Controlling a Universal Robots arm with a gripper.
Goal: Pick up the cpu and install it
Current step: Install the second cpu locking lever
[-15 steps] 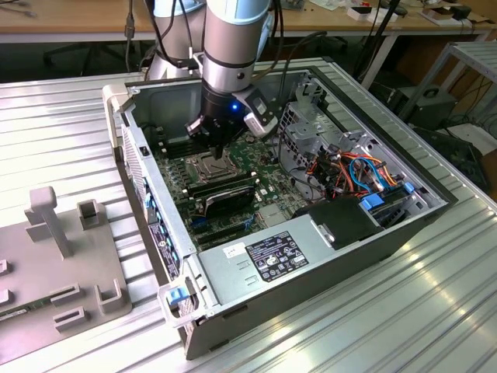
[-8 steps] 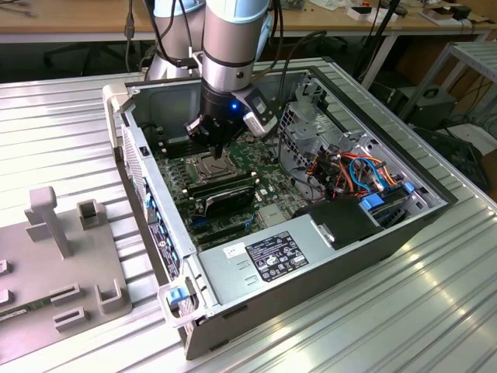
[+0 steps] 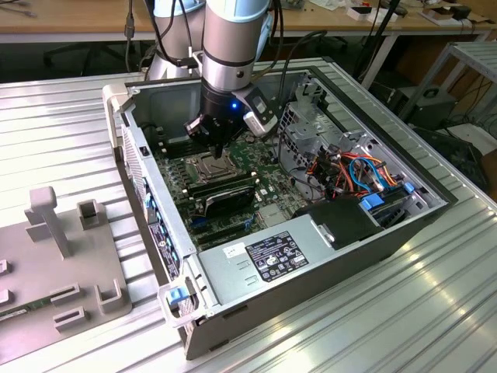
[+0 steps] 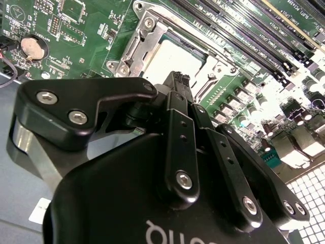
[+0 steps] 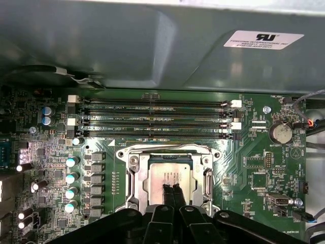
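The cpu (image 5: 158,175) lies flat inside the open socket frame (image 5: 133,175) on the green motherboard (image 5: 254,162), its silver-grey top facing up. In the second wrist view the cpu (image 4: 171,62) shows pale inside the metal frame (image 4: 133,51). My gripper (image 5: 171,188) hangs right over the chip's middle, its two thin black fingers pressed together with nothing between them. Whether the tips touch the chip's top I cannot tell. In the exterior view the gripper (image 3: 217,148) is lowered into the computer case (image 3: 326,256), just above the socket (image 3: 206,166).
Several long memory slots (image 5: 152,118) run beside the socket, near the grey case wall (image 5: 152,46). Capacitors (image 5: 72,178) line one side and a coin battery (image 5: 280,133) sits at the other. Cables and a drive bay (image 3: 349,175) fill the case's right. A grey fixture (image 3: 62,249) stands outside, left.
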